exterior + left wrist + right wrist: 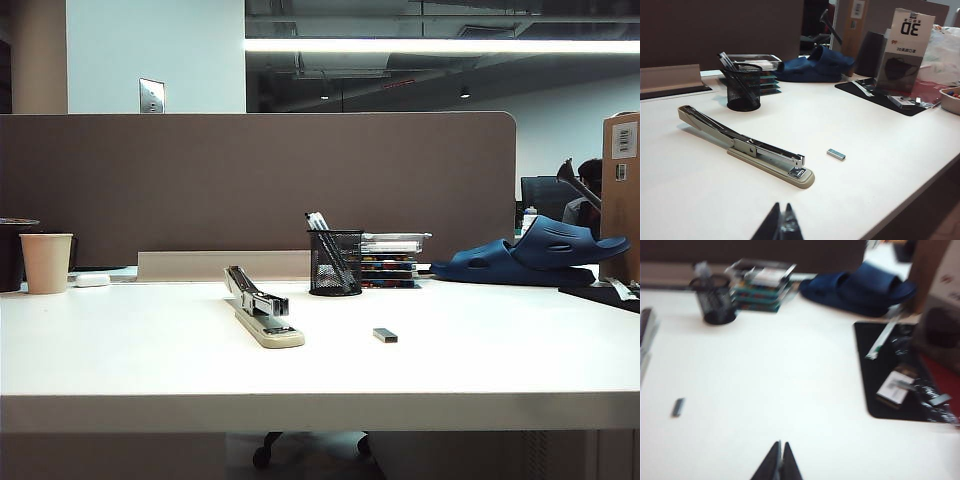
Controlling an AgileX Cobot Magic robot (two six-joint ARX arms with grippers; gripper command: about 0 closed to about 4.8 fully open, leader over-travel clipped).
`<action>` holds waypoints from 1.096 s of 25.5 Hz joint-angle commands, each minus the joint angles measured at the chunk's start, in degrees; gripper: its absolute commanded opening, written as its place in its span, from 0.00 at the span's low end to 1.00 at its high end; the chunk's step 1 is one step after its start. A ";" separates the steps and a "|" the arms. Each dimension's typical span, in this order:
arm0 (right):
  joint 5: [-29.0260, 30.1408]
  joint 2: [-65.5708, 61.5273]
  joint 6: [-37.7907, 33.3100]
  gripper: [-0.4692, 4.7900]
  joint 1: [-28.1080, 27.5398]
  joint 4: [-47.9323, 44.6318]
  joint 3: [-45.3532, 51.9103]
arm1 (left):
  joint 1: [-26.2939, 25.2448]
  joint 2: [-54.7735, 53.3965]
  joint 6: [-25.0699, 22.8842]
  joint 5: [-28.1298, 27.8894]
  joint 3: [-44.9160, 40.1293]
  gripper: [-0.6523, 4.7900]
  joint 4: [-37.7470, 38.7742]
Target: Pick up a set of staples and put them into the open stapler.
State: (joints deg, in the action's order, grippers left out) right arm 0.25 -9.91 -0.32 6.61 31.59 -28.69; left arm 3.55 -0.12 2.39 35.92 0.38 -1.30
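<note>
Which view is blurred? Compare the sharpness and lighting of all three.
Right wrist view: motion-blurred throughout, the set of staples a smear and the shut right gripper soft. Left wrist view: sharp on the stapler, the shut left gripper soft. Exterior view: sharp, ceiling light glaring.

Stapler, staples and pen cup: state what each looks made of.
Stapler: cream base, likely painted metal or plastic; silver magazine glints like bare metal. Set of staples: small grey bar with a dull metallic sheen. Pen cup: black wire mesh, see-through, probably coated metal.
</note>
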 commanded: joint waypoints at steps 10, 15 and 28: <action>11.10 -31.01 0.17 0.09 0.13 6.75 -18.12 | -0.07 0.00 -0.24 0.28 0.11 0.11 4.11; 16.57 -42.86 0.15 0.28 0.39 7.87 -24.26 | -0.09 0.00 -0.24 0.31 0.11 0.11 4.68; 16.13 -67.93 0.17 0.70 10.47 7.08 -35.52 | -0.09 0.00 -0.24 0.24 0.11 0.11 6.93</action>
State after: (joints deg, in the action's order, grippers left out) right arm 16.49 -76.69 -0.23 16.49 39.33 -63.13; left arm 3.53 -0.12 2.31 35.99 0.38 5.91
